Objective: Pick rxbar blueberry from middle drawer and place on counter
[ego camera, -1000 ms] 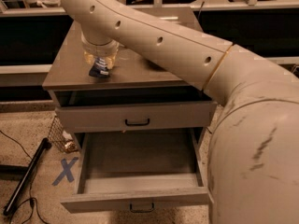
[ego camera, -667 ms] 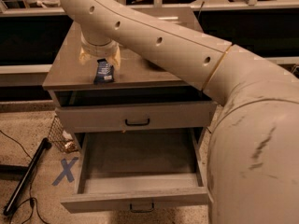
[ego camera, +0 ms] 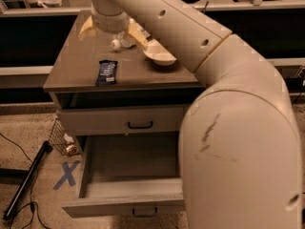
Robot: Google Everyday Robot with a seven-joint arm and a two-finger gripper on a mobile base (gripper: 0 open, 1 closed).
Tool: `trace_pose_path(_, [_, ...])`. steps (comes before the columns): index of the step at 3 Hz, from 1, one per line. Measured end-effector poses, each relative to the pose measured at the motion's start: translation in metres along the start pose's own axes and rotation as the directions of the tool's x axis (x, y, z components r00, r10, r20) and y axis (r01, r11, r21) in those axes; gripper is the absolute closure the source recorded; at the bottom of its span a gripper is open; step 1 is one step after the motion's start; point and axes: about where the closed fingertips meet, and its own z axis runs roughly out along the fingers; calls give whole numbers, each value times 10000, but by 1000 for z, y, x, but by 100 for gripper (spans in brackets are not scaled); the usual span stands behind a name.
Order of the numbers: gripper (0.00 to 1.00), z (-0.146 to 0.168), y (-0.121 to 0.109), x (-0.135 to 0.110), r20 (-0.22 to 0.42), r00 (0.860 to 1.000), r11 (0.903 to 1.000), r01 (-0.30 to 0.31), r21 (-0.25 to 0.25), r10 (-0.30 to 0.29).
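The rxbar blueberry [ego camera: 107,72], a dark blue wrapper with white print, lies flat on the counter [ego camera: 71,73] near its front left. My gripper [ego camera: 113,38] hangs above the counter just behind the bar, with its fingers [ego camera: 86,28] spread wide apart and nothing between them. It is clear of the bar. The middle drawer [ego camera: 126,205] is pulled out below and its inside shows bare. My large cream arm covers the right side of the view.
A pale bowl-like object [ego camera: 161,57] and a small white thing [ego camera: 116,44] sit on the counter behind the gripper. The handled upper drawer front [ego camera: 139,124] is shut. A wire basket [ego camera: 64,141], a blue tape X [ego camera: 66,174] and a black pole [ego camera: 26,181] are on the floor at left.
The gripper has let go of the bar, opened wide and moved up and back. The bar, held upright before, now lies flat on the counter.
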Motion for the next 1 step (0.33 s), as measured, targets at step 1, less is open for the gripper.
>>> trace_pose_path(1, [0,-23,9,19,-237,9985,9985,-499,203,503])
